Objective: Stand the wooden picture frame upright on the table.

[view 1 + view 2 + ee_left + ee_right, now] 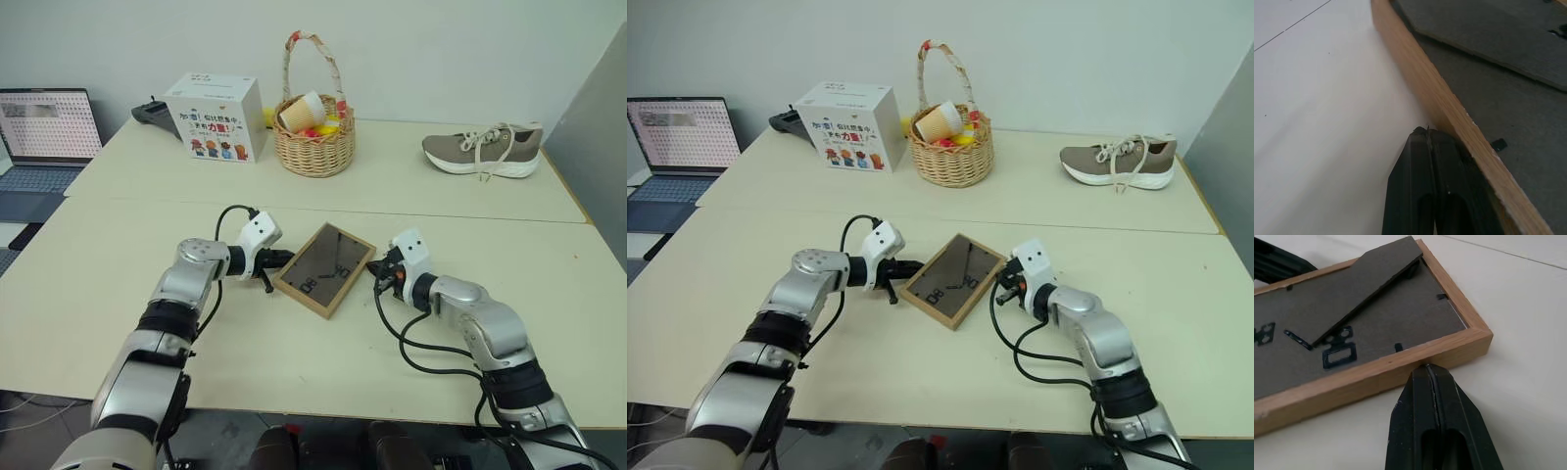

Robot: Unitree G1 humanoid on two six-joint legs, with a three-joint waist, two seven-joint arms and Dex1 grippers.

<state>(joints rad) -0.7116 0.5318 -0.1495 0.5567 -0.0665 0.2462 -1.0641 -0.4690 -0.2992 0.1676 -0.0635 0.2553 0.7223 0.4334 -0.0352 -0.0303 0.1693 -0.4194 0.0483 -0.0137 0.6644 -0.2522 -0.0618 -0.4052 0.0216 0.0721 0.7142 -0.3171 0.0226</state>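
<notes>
Bracing the picture frame (324,269) flat on the table (118,294)
Both pincers, left (278,260) and right (379,278), pressed together at opposite edges; next, turning it while it still lies flat

Light wood picture frame (323,269), dark grey-brown panel; pale beige table (88,284).

Pale wall (441,39) behind; grey panel (593,127) at right; laptop (44,137) at left
</notes>
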